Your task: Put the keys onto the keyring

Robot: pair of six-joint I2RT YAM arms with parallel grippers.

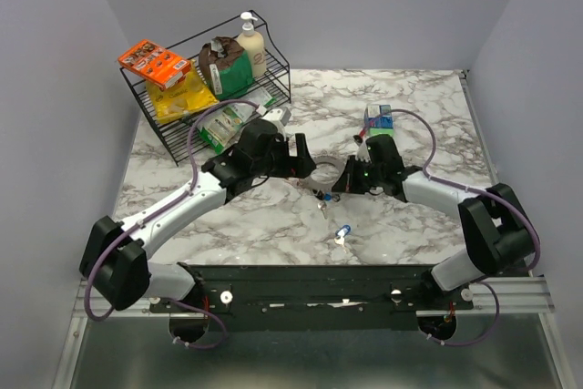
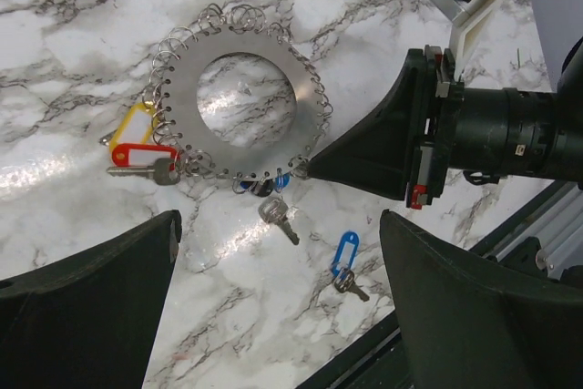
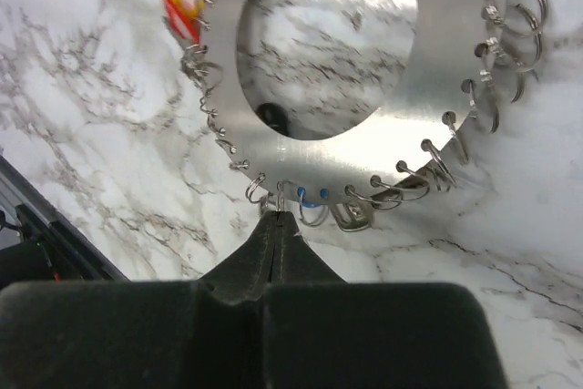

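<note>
My worry starts on the left. The left gripper (image 1: pixel 299 156) hovers wide open over the keyring (image 2: pixel 185 88). If it drops carelessly it could knock the yellow key (image 2: pixel 130 127) and red key (image 2: pixel 146 154), which seem hooked on at the ring's eight o'clock, or shove the whole ring aside. At four o'clock the right gripper (image 3: pixel 278 219) is pinched tight on one thin wire loop of the rim. That looks a slender hold to me, liable to slip or twist. A loose blue key (image 2: pixel 344 250) lies on the table (image 2: pixel 73 6) beyond five o'clock, not yet threaded. Both arms reach in low with elbows out, wrists meeting mid-table.
</note>
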